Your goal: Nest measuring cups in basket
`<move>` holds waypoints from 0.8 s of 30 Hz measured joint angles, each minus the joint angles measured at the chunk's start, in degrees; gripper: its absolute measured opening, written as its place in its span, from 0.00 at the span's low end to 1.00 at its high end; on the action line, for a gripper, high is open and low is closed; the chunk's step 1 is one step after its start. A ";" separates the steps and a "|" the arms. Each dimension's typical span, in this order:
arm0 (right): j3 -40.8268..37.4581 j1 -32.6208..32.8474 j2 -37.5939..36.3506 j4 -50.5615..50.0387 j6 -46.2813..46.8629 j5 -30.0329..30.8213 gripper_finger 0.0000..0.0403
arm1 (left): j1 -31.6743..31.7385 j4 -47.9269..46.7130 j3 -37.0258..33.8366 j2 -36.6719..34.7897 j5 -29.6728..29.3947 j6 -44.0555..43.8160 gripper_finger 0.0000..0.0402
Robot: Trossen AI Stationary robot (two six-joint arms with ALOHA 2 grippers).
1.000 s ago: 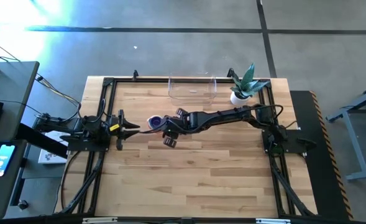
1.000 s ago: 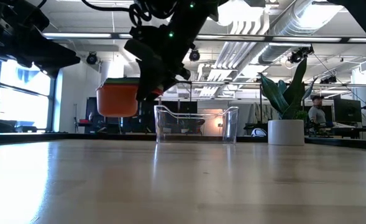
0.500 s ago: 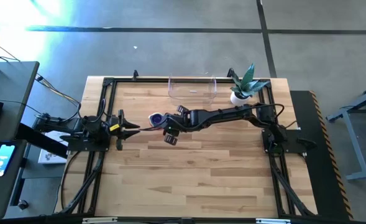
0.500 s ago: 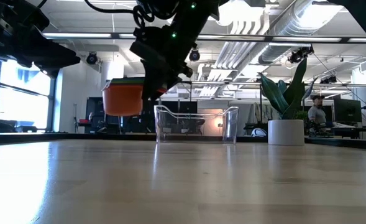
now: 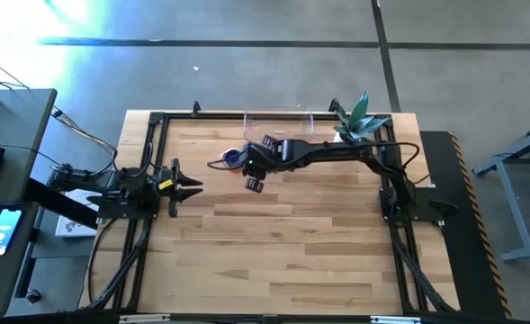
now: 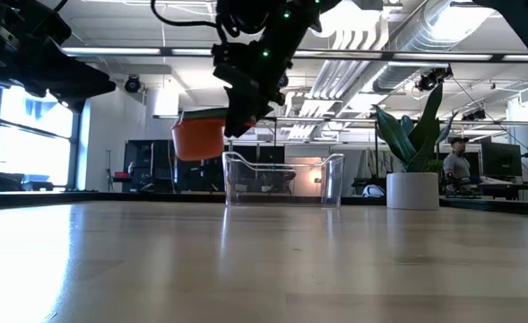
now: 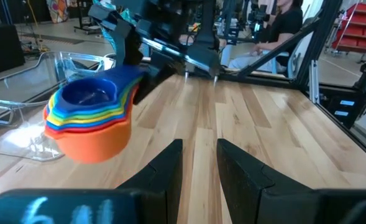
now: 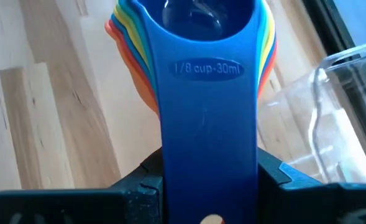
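Two dark arms are seen at a wooden table (image 5: 273, 243). The right gripper (image 5: 247, 163) is reached across toward the far middle of the table, and a nested stack of measuring cups (image 5: 233, 157) is carried by it clear of the surface. In the right wrist view the stacked handles (image 8: 209, 118) are pinched between the jaws, the top handle being blue and marked "1/8 cup-30ml". In the left wrist view the stack (image 7: 89, 121) is shown with a blue cup on top and an orange cup at the bottom, with further colored rims layered between them. In the low view the orange cup (image 6: 197, 138) is seen hanging in the air, above table level and just left of the basket (image 6: 283, 178).

The basket (image 5: 278, 128), a clear rectangular bin, is placed at the far edge of the table near its middle. The stack is held just beside the basket's near left corner, outside its walls. A white pot with a green plant (image 5: 350, 126) is set to the right of the basket.

The left gripper (image 5: 191, 186) is kept at the left side of the table, well apart from the cups; its fingers (image 7: 164, 171) are spread with a gap between them and nothing held.
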 joint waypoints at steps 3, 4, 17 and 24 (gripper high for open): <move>-3.48 -1.13 -2.64 2.96 -0.65 -1.48 0.30 | 0.01 -0.02 0.00 -0.01 0.00 0.00 0.22; -5.61 -1.46 -3.99 4.82 -0.61 -1.72 0.30 | 0.02 0.04 0.00 -0.02 -0.01 0.00 0.22; -28.70 -8.81 -23.48 14.71 -1.26 -0.33 0.30 | 0.00 0.08 -0.01 0.09 0.00 0.00 0.22; -30.29 -17.80 -25.24 14.94 -10.84 -5.72 0.30 | 0.02 0.07 0.00 0.09 0.00 0.00 0.22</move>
